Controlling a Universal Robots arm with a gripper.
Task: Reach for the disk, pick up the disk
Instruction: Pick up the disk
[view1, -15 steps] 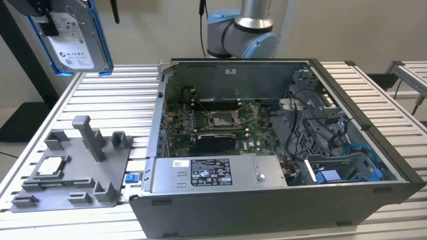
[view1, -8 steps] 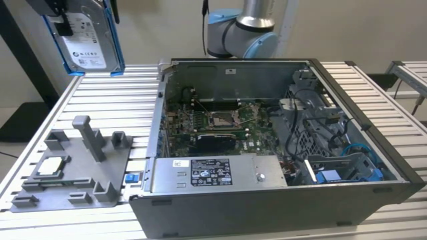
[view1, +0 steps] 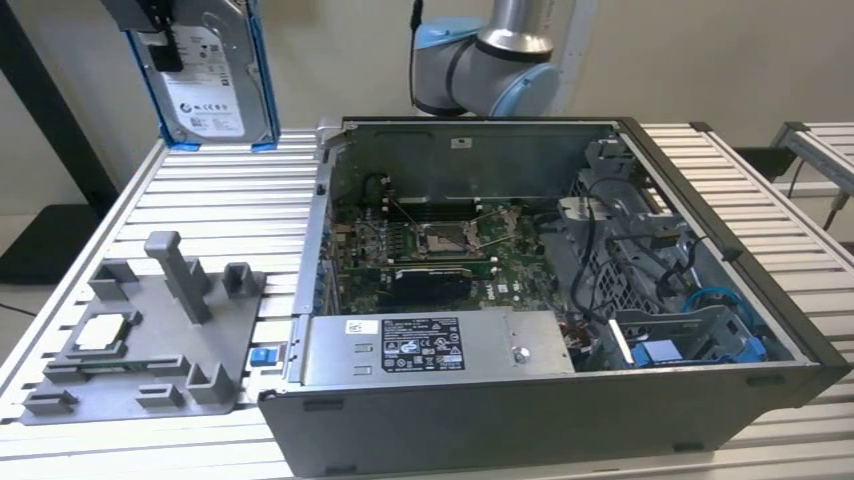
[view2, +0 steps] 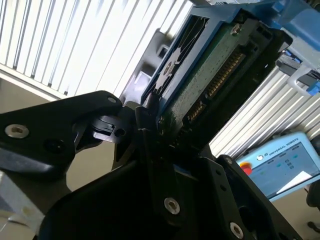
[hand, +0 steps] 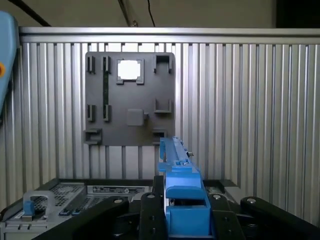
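The slatted table (view1: 227, 200) carries the open case (view1: 534, 430) on the exterior view's right and a grey fixture (view1: 200, 375) near its left edge. The arm (view1: 487, 70) rises behind the case's far wall.

The disk (view1: 214, 85) hangs upright at the far left, label side towards the exterior view, with its blue frame down both long edges. It looks to be off the table and well apart from the case, so I judge the lift itself done. The gripper (view1: 158, 35) pinches it from above. In the second wrist view the black fingers (view2: 145, 130) press together on the disk's end, with the green board side and its connector showing beyond them.

Doing this step well is a matter of the hold. The pinch sits at one end only, so the disk's weight hangs below it and a sideways jerk could swing or twist it. The grip should stay firm and square, with the disk plumb. The frame is plastic and may flex, so pressure belongs on the metal body.

The small chip (view1: 104, 332) lies in the fixture, well apart from the disk.
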